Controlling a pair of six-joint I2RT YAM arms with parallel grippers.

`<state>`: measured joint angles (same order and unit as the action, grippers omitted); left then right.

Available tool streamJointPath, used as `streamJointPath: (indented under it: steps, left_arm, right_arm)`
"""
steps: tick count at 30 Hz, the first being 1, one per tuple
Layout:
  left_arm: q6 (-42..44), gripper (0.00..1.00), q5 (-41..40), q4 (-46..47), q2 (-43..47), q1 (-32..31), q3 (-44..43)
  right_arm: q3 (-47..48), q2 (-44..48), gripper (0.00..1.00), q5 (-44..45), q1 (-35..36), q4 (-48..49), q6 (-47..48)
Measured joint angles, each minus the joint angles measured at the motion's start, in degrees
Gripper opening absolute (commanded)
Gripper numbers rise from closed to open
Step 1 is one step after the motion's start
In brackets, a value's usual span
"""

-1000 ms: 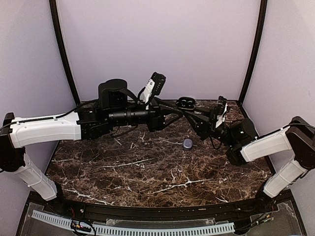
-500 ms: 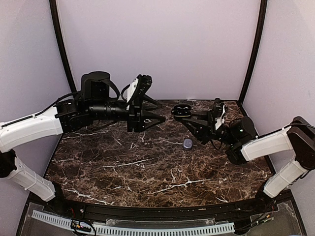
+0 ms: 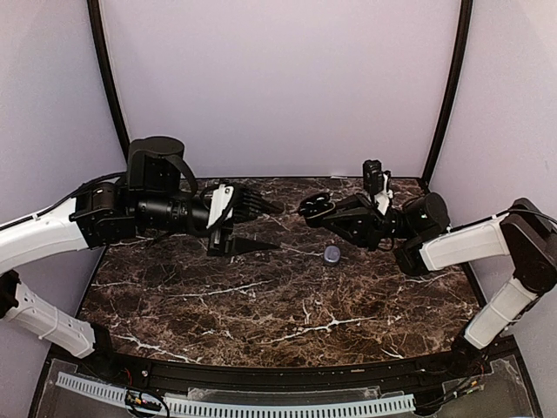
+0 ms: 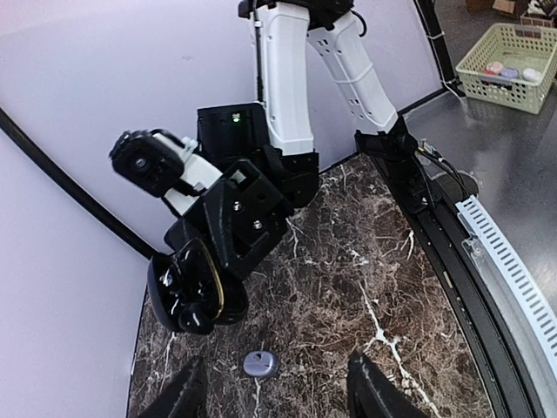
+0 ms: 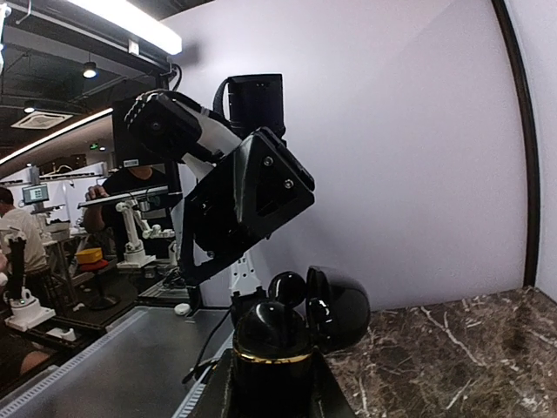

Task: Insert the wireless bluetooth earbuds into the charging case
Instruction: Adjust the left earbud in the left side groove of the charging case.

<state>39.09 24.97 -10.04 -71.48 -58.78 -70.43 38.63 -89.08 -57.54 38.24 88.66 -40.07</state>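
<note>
Currently, the left pincer (image 3: 265, 226) is seen left of centre in the top view, jaws spread apart and empty, above the marble table (image 3: 261, 305). The right pincer (image 3: 329, 212) is clamped on the black charging case (image 4: 193, 292), which is held off the table with its lid open. One pale purple object (image 3: 332, 254) is noted lying on the table, just below the case in the frame and untouched.
</note>
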Motion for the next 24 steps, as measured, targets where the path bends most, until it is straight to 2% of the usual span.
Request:
streamJointPath:
  steps: [7,12,18,24]
  left_arm:
    - [9.62,0.51,-7.58,-4.96,1.60,-5.90,0.13]
    - [13.99,0.49,-12.02,-7.65,3.76,-8.44,-0.02]
    - [18.64,0.45,-14.16,-11.72,2.71,-9.27,-2.62]
    - [22.10,0.45,-14.95,-13.73,0.74,-9.27,-3.69]
  right_arm:
    - [0.00,-0.24,0.00,-5.84,0.00,-0.20,-9.81]
    - [0.31,0.76,0.00,-8.28,0.70,-5.33,-10.54]
    - [2.10,0.94,0.00,-10.56,2.08,-11.52,-11.30]
    - [3.15,0.83,0.00,-12.24,2.12,-12.59,-15.78]
